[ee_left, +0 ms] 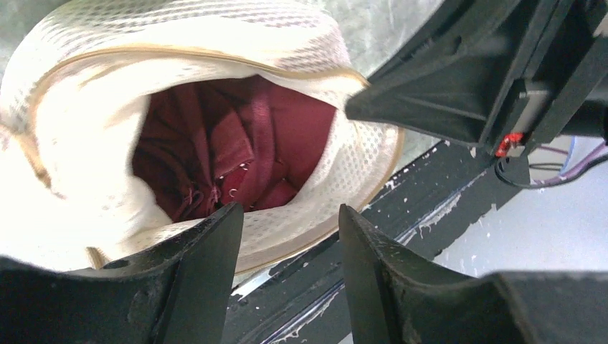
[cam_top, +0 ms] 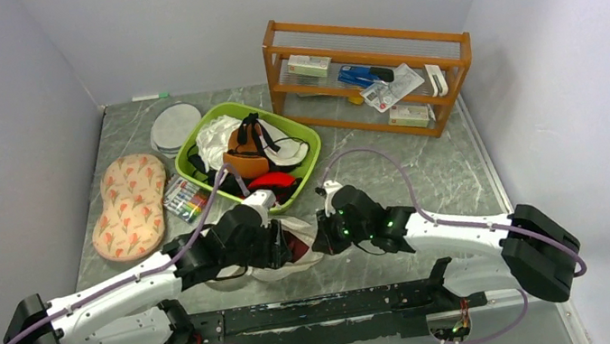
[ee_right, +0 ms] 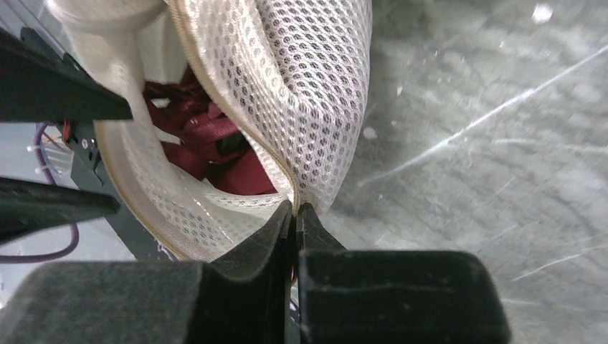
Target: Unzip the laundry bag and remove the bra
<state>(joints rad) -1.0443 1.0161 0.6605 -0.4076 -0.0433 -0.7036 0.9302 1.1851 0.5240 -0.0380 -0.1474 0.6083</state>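
The white mesh laundry bag [cam_top: 307, 258] lies at the table's near edge between my two grippers, its zip open. In the left wrist view the bag [ee_left: 215, 43] gapes and the dark maroon bra [ee_left: 244, 143] lies bunched inside, its hooks showing. My left gripper [ee_left: 290, 211] is open and empty, just in front of the bag's lower rim. My right gripper [ee_right: 295, 208] is shut on the zip edge of the bag [ee_right: 308, 86], holding it up; the bra [ee_right: 208, 136] shows inside. In the top view the left gripper [cam_top: 280, 244] and right gripper [cam_top: 323, 240] face each other.
A green basket [cam_top: 313, 148] with clothes, an orange-brown cup and a red garment stands behind the bag. A flowered pad [cam_top: 131, 203], a marker pack [cam_top: 185, 199] and a round white disc [cam_top: 176, 125] lie left. A wooden rack [cam_top: 368, 71] stands back right. A black rail [cam_top: 322, 308] runs along the near edge.
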